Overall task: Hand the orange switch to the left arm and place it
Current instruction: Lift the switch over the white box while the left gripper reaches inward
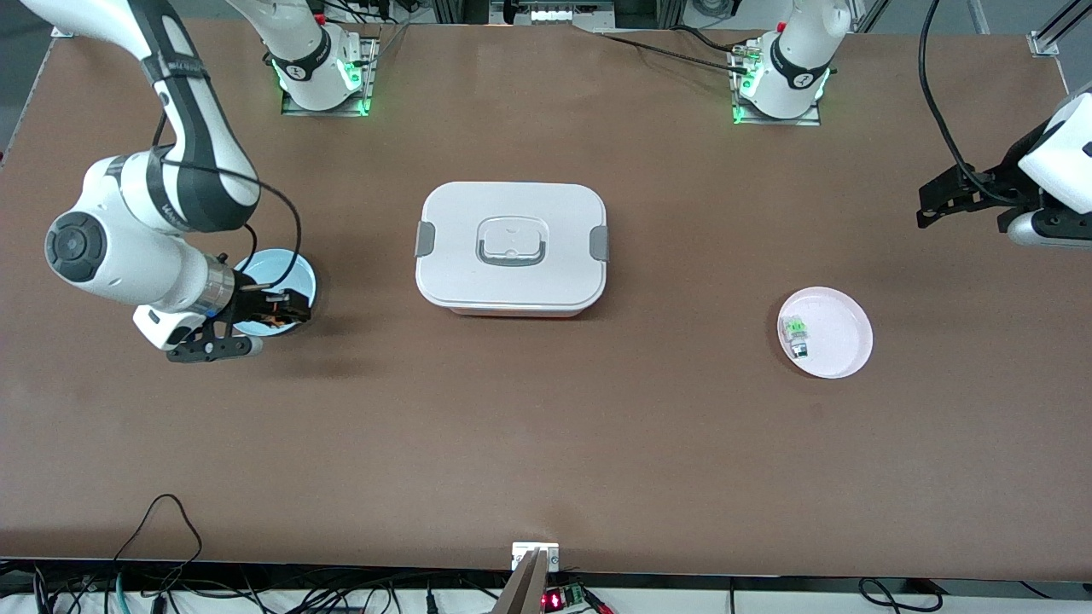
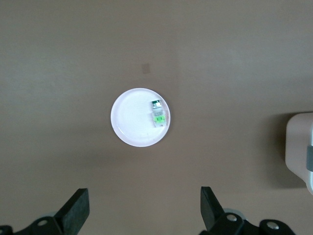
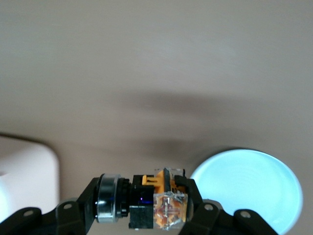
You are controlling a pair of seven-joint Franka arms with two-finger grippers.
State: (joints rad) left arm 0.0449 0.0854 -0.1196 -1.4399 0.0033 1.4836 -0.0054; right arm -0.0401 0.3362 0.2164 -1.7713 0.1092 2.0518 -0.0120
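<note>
On the table (image 1: 546, 443), nearest the front camera, sits one pink plate (image 1: 840, 328) toward the left arm's end, with one green and white switch (image 1: 796, 335) lying in it near the rim.

A little farther off, at the right arm's end, the right tool (image 1: 277, 313) hangs over the edge of the single pale blue dish (image 1: 294, 269), clamped on the one orange switch (image 3: 164, 198), which lies crosswise between the jaws, its silver-ringed black end sticking out to one side.

The one white box (image 1: 512, 247) stands mid-table between the two dishes, lid on and latched.

The left tool (image 1: 947, 200) is over bare table at the left arm's end, jaws spread wide and holding nothing; that arm is already moving.

I'd say the pick is done and the carry is at hand. Next the right arm must travel toward the middle, going over or round the box without touching it, while the left arm comes in to meet it. The switch is small, so the handover needs careful lining up.
</note>
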